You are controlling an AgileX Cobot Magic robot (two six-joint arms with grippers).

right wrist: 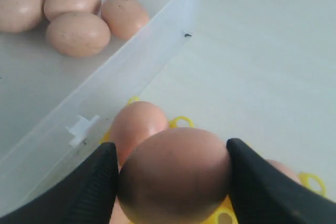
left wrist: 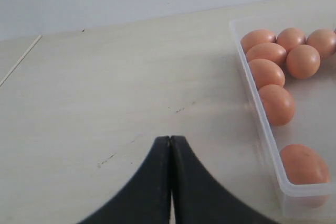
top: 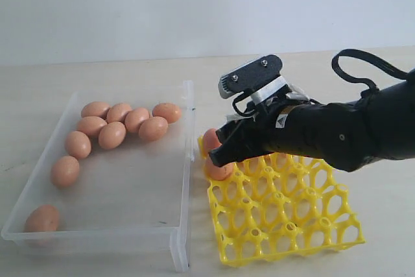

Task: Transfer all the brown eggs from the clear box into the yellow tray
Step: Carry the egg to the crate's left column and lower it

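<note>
Though seemingly low, right arm (top: 337, 137) over yellow tray (top: 285, 225).

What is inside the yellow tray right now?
Some brown eggs sit in the yellow tray, in cups beside the clear box; the right gripper holds another there. The arm hides the far cups.

The clear box (top: 183, 225) is bare across its middle and right side; brown eggs (top: 113, 128) crowd its far end and left wall. Its right wall stands just beside the yellow tray (top: 292, 228), leaving only a slit. The right gripper (top: 219, 155), clamped on an egg (right wrist: 173, 177), and others seated there block the tray's far-left corner; nearer cups gape open.
</note>
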